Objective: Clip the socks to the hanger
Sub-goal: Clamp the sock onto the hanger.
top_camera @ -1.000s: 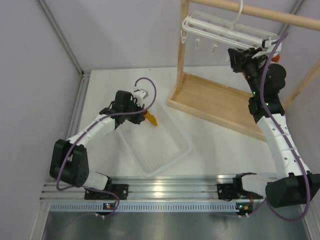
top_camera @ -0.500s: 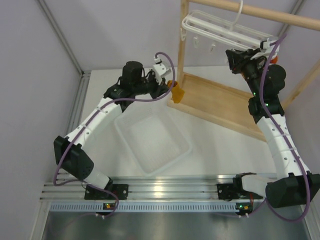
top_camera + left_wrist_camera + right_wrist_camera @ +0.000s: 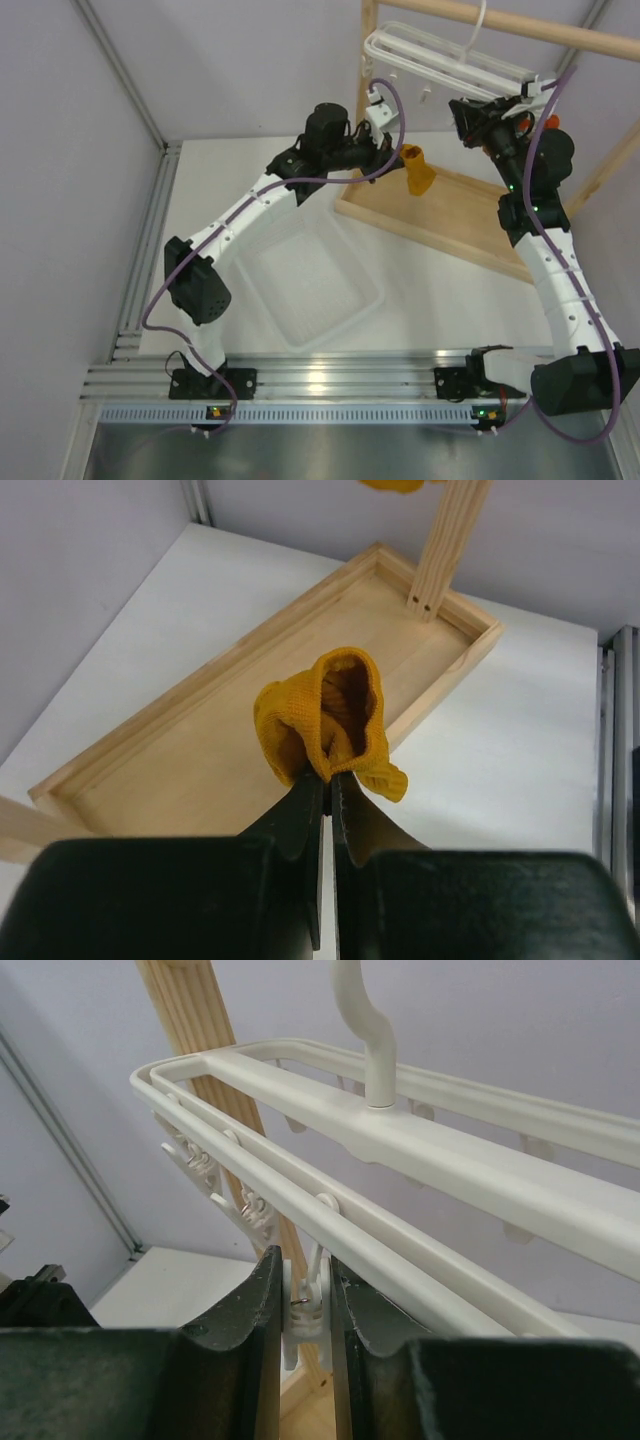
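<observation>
Starting at my end: the tray (image 3: pixel 372 296) sits where it did, but my left arm has left it. A second ago the left gripper (image 3: pixel 326 780) was low over the tray's far corner with the sock dangling. Now that arm is stretched far out and up, and the sock (image 3: pixel 330 725) hangs above the near end of the rack base (image 3: pixel 200 770). The fingers are pinched tight on the sock's upper edge, with its cuff gaping toward the wrist camera, so the grip held through the swing.

Further back, the right gripper (image 3: pixel 305 1295) has barely shifted in that second. Its fingers are narrow, closed on either side of a clip (image 3: pixel 305 1312) that hangs from the near bar of the hanger (image 3: pixel 400 1145). I judge it is squeezing the clip open, ready to receive.

So pickup and most of the carry look done. From above, the sock and the right gripper are still apart, the sock lower and to the left. What remains, I think, is raising the sock, feeding its edge into that clip, then letting go.
</observation>
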{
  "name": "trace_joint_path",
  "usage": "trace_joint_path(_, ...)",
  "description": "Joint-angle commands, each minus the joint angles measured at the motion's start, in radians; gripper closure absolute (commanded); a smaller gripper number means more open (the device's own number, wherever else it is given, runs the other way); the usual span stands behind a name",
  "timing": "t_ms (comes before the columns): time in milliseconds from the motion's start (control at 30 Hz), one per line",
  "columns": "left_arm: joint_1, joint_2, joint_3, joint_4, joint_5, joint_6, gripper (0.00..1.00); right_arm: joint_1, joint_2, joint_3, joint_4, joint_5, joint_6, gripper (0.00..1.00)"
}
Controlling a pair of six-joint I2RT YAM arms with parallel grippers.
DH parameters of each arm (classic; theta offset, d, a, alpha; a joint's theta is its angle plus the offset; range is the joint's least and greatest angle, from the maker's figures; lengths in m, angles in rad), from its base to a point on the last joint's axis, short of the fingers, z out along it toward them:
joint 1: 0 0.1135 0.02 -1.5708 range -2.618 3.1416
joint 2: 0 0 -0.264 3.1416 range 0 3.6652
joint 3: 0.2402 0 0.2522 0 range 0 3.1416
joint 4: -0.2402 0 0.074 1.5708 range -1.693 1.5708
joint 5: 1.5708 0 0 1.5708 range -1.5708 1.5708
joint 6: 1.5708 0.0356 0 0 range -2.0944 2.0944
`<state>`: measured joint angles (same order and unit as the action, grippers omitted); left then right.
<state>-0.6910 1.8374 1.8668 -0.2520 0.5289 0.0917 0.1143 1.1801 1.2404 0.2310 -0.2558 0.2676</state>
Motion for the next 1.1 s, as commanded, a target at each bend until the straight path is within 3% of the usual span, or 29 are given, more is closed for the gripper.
trace_joint_path(0, -0.024, 0.043, 0.127, 0.125, -0.018, -0.090, 1.00, -0.001, -0.019, 0.054, -0.010, -0.071, 0.031, 1.00)
trace_joint_path(300, -0.053, 0.174, 0.296, 0.181, -0.041, -0.165, 1.00, 0.001, -0.023, 0.053, -0.021, -0.118, 0.058, 1.00)
trace_joint_path(1067, -0.062, 0.178, 0.304, 0.237, -0.021, -0.188, 1.00, 0.001, 0.018, 0.042, -0.010, -0.171, 0.070, 1.00)
